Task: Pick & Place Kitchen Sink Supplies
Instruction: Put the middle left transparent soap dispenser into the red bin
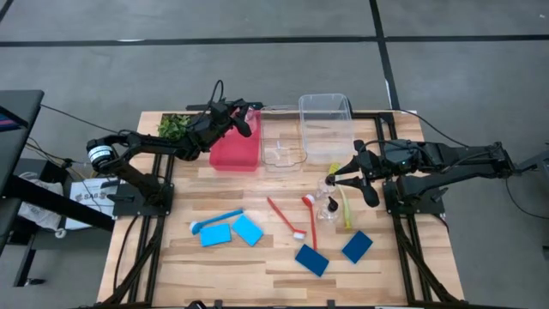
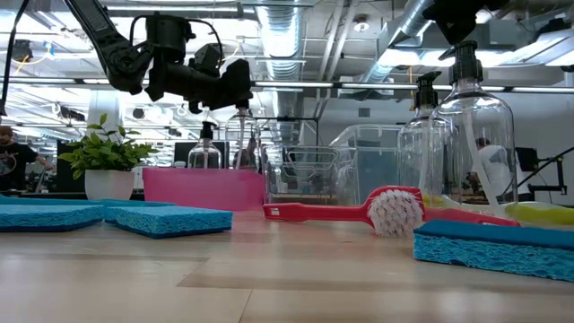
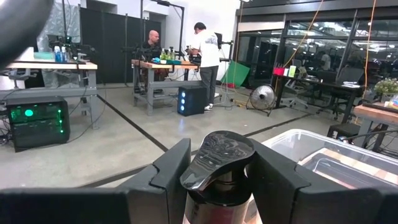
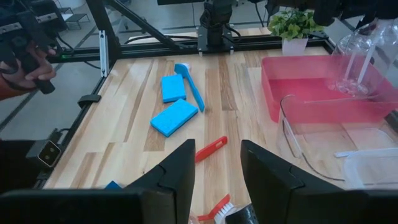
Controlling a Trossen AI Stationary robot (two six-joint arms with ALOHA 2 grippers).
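A clear pump bottle (image 3: 217, 180) is held clamped betw. the fingers of the left gripper (image 1: 243, 116), neck at the black top, hanging over the pink bin (image 1: 236, 153) at the back of the table (image 1: 171, 257). Step in hand, as judged: bottle to be set down in that bin. It's best lowered straight, kept upright, until the base is seen touching the bin floor; only then should the fingers be parted, so it isn't dropped and tipped. The bin wall should be cleared on the way out, w/o dragging the pump head.

The right gripper (image 4: 217, 171) is held above the table's right side w/ fingers apart, nothing betw. them, near two more pump bottles (image 1: 328, 199) and the yellow-green brush (image 1: 345, 209). Red brushes (image 1: 309, 219), a blue brush (image 1: 214, 221) and blue sponges (image 1: 232, 232) lie farther fwd., not yet binned.
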